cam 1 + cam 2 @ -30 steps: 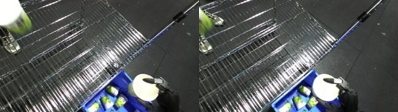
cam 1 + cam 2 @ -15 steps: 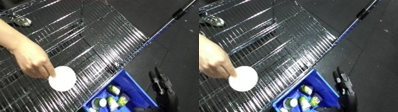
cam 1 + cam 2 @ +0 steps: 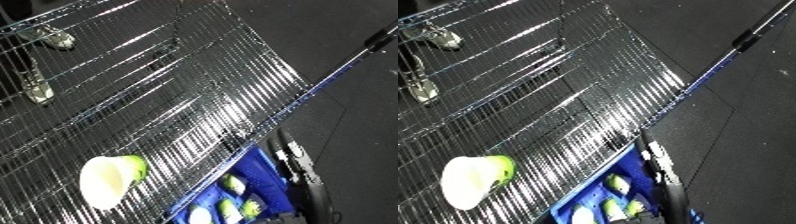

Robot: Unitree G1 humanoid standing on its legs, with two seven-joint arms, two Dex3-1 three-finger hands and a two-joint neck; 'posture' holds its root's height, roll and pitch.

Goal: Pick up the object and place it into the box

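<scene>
One cup (image 3: 108,180) mid-shelf (image 3: 178,90); bin (image 3: 266,175) beside edge

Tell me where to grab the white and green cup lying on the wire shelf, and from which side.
Take the white and green cup around its round body, coming down from above. It lies tipped on its side on the wire shelf, white open mouth facing lower left and green base toward the blue bin, so fingers can probably close across its curved sides. One black robot hand shows beside the blue bin, to the right of the cup.
</scene>
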